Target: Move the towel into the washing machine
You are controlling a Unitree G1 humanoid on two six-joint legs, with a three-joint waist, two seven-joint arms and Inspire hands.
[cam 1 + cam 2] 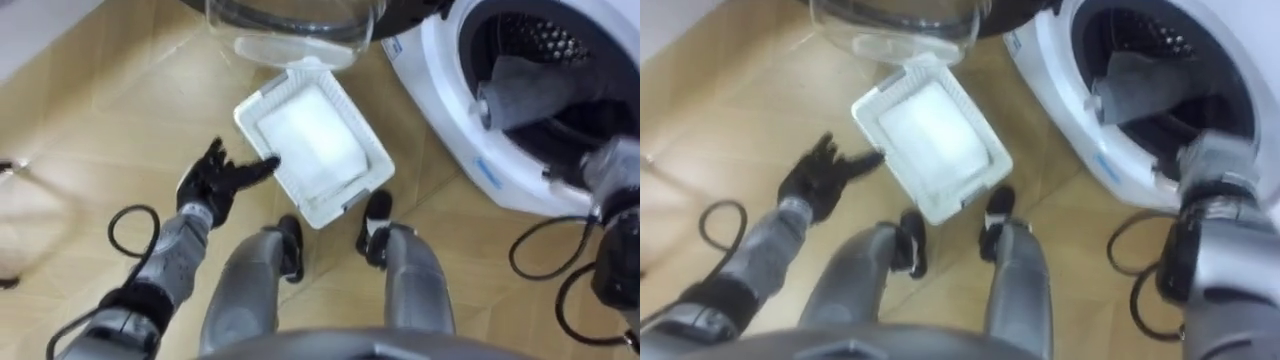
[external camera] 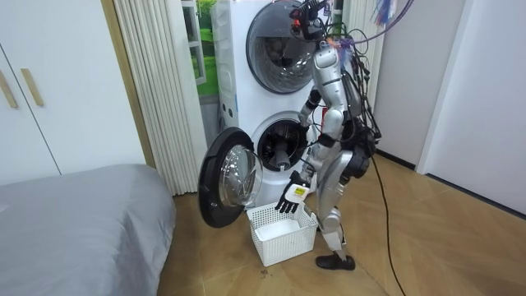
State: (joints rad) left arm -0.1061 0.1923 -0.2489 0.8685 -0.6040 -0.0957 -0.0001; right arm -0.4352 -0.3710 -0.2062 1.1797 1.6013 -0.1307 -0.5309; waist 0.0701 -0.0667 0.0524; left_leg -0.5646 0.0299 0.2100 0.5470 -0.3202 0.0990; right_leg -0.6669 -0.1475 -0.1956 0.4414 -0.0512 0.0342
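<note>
A grey towel [image 1: 530, 90] lies inside the drum of the washing machine [image 1: 450, 110], draped over the lower lip of its round opening. My right forearm [image 1: 615, 175] reaches up to that opening from the lower right, and its hand is lost in the dark drum beside the towel. My left hand [image 1: 215, 180] hovers open with spread fingers at the left edge of the white laundry basket [image 1: 310, 140], touching nothing. In the room view I stand facing the lower machine, left hand [image 2: 292, 197] just above the basket [image 2: 283, 230].
The machine's round glass door [image 1: 290, 20] hangs open to the left, just past the basket. A second machine [image 2: 275, 41] is stacked on top. A grey bed [image 2: 74, 222] fills the room view's left. Dark cables loop over the wooden floor on both sides.
</note>
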